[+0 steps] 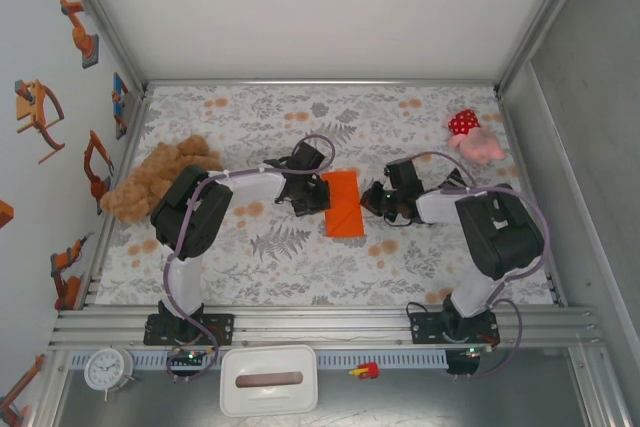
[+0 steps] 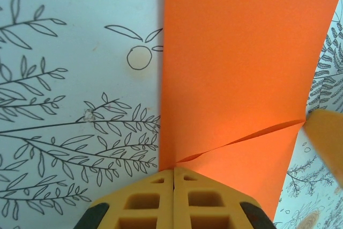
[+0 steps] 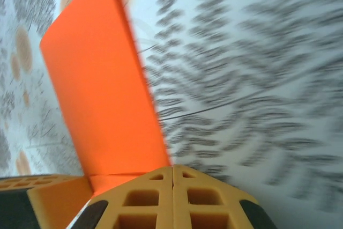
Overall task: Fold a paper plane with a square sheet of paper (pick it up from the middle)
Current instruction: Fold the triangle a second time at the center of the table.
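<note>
The square sheet of paper (image 1: 343,204), bright orange and folded into a narrow upright rectangle with a diagonal flap at its near end, lies flat mid-table. My left gripper (image 1: 322,197) is at its left edge, shut, its yellow tips (image 2: 174,171) meeting where the flap's crease starts on the paper (image 2: 241,68). My right gripper (image 1: 368,202) is at the right edge, also shut; its tips (image 3: 172,169) touch a corner of the paper (image 3: 102,89). No paper shows between either pair of fingers. The right wrist view is motion-blurred.
A brown teddy bear (image 1: 150,179) lies at the table's left edge. A red-and-pink polka-dot plush (image 1: 472,135) sits at the back right. Near the arm bases are a clock (image 1: 107,368) and a white box (image 1: 268,379). Walls close in left and right.
</note>
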`<state>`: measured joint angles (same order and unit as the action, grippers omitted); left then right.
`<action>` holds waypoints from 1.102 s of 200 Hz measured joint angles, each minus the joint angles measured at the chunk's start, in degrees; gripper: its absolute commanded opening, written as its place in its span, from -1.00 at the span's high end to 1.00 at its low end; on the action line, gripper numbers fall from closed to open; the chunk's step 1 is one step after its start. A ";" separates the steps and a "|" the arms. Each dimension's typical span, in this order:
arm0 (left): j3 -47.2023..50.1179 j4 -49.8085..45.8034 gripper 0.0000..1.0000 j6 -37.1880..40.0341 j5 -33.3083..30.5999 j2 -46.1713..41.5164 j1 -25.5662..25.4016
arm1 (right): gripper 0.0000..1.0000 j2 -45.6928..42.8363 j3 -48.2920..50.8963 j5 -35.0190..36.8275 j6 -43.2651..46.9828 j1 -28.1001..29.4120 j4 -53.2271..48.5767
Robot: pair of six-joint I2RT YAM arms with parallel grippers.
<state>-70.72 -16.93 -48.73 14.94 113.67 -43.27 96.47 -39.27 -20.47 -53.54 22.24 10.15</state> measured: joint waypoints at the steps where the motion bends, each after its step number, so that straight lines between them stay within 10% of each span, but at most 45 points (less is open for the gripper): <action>1: 0.00 0.00 0.99 0.02 0.00 0.00 0.00 | 1.00 -0.09 0.04 0.11 0.00 -0.07 -0.11; 220: 0.26 1.03 0.82 4.74 0.72 -1.70 -0.09 | 1.00 4.42 -3.17 -7.98 2.62 5.88 0.35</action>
<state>-70.46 -15.90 -43.99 15.66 111.96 -43.35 100.88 -42.44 -28.45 -50.92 28.12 10.50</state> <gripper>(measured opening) 0.081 0.049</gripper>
